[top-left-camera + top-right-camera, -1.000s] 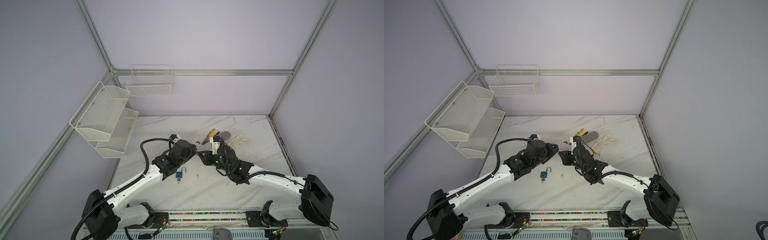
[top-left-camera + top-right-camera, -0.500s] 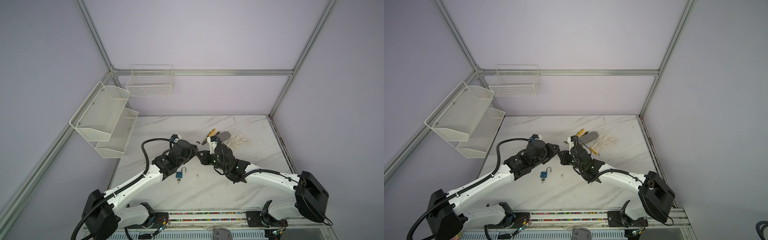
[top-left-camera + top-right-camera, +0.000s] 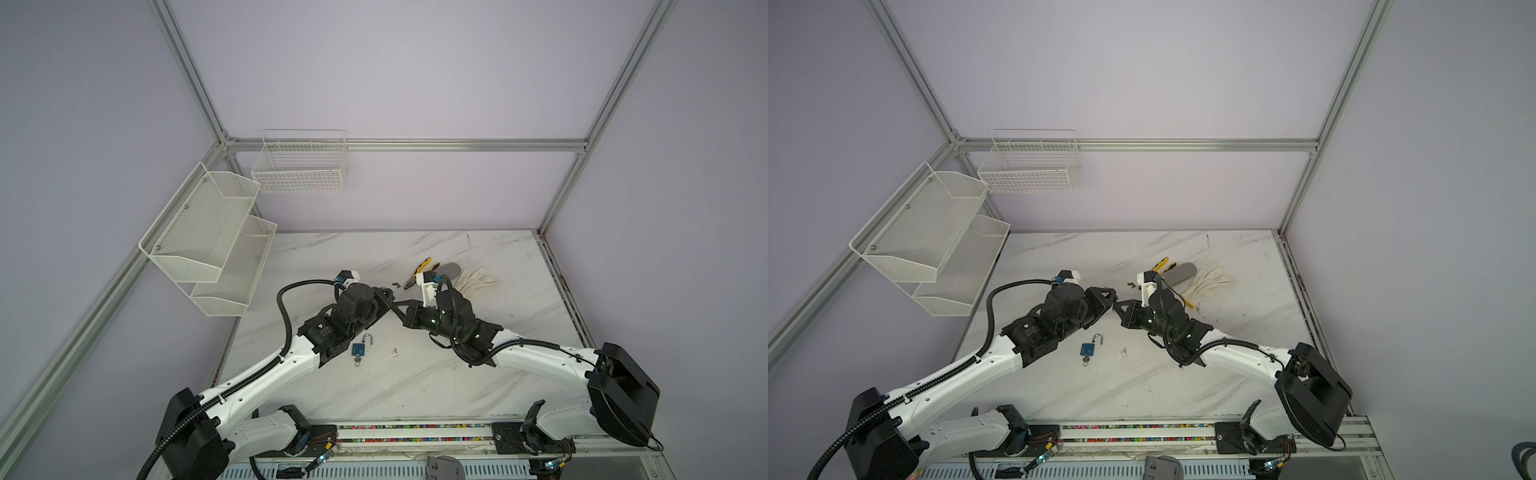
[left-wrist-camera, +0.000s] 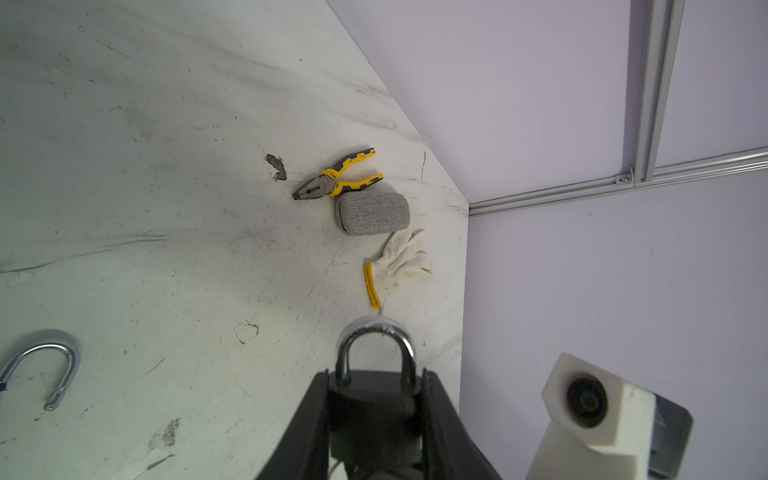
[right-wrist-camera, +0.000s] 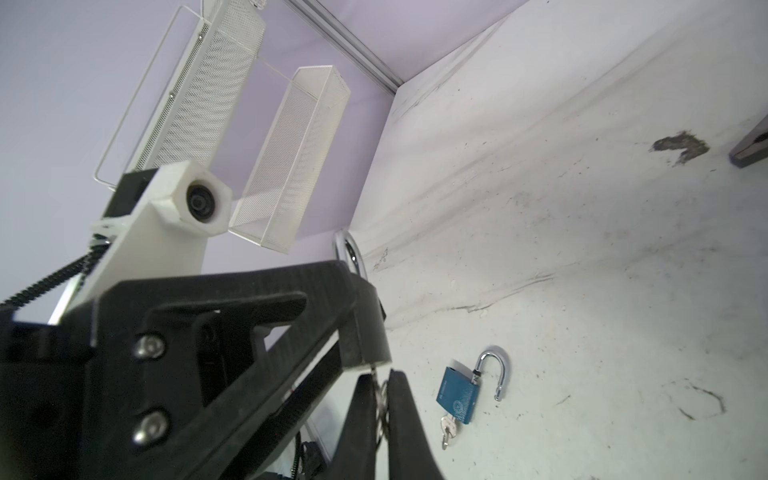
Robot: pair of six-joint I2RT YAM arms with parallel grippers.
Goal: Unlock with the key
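Black padlock (image 4: 372, 409) is held off the desk (image 3: 415, 382), over its middle, a bit toward the far edge. Left gripper (image 4: 374, 382) clamps the lock body on both sides. The silver shackle (image 4: 376, 345) pokes out past the fingertips with both legs in the body. Right gripper (image 5: 380, 380) comes in from the opposite side, fingers pinched almost together on the key (image 5: 378, 395) at the bottom of the lock body. How deep the key sits can't be told. In both top views the two grippers meet tip to tip.

Blue padlock (image 3: 358, 350) lies flat on the desk just nearside of the left arm's wrist, shackle swung open, a second key (image 5: 446, 430) in its base. A small flat mark in the marble is near it on the right.

Pliers (image 3: 422, 270), grey pouch (image 3: 449, 272) and white glove (image 3: 478, 278) bunch together behind the right arm in the far-right part, set in from the far and right edges.

Bare marble shows at the far-left corner, along the far edge, and between the arms down to the near edge. A mesh shelf (image 3: 208, 232) hangs off the left wall over the left edge. A wire basket (image 3: 299, 166) sits on the back wall, well above the far-left corner.
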